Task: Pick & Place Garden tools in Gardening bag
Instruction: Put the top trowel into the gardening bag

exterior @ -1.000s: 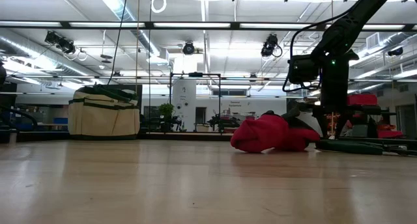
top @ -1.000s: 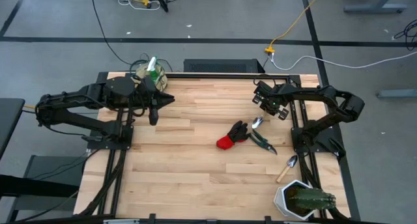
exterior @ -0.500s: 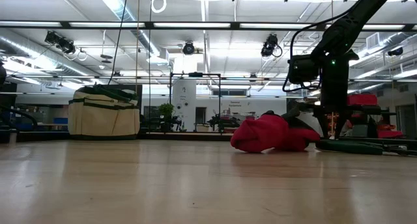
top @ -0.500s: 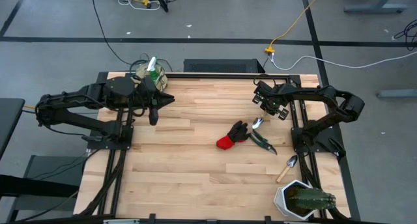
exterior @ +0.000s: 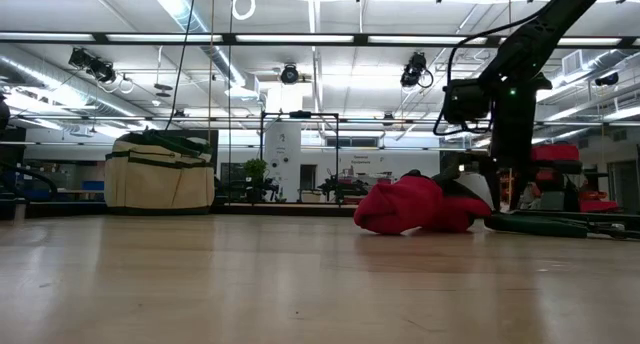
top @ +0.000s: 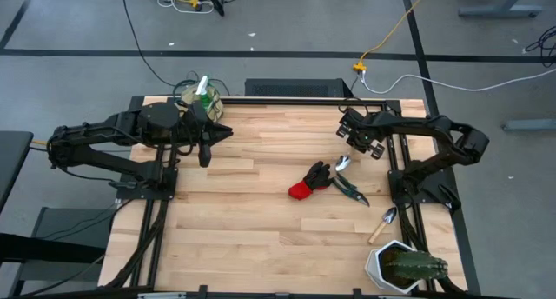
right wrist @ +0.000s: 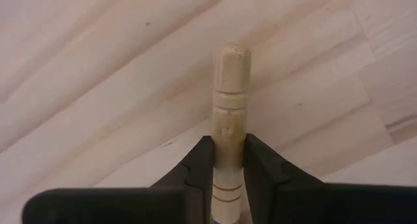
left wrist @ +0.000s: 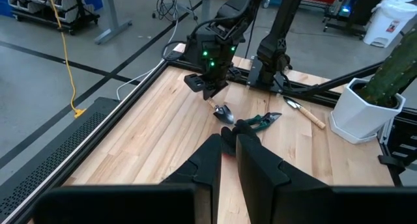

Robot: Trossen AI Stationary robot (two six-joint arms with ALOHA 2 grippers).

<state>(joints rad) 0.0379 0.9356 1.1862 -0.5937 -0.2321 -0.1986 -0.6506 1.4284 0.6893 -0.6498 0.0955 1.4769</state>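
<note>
My right gripper (top: 360, 140) is shut on a wooden-handled trowel, whose metal blade (top: 342, 165) is low beside the red-and-black glove (top: 307, 182). The dark-handled shears (top: 350, 189) lie next to the glove. A second trowel (top: 384, 222) lies flat near the right edge. The beige gardening bag (top: 198, 97) stands at the far left corner, with the green spray bottle (top: 204, 85) sticking up out of it. My left gripper (top: 205, 155) is shut and empty, just in front of the bag. My right gripper pinches the trowel's wooden handle (right wrist: 229, 123) between its two fingers (right wrist: 201, 160), a little back from the handle's free end (right wrist: 232, 56), which sticks out past the fingertips. It comes from above, slanting down. The trowel is tilted, blade (left wrist: 225, 113) lowest, at or just above the table.
A white pot with a green cactus (top: 404, 266) stands at the near right corner. Bare wooden table (top: 252, 221) lies between the glove and the bag. Black frame rails run along the table's left and right edges.
</note>
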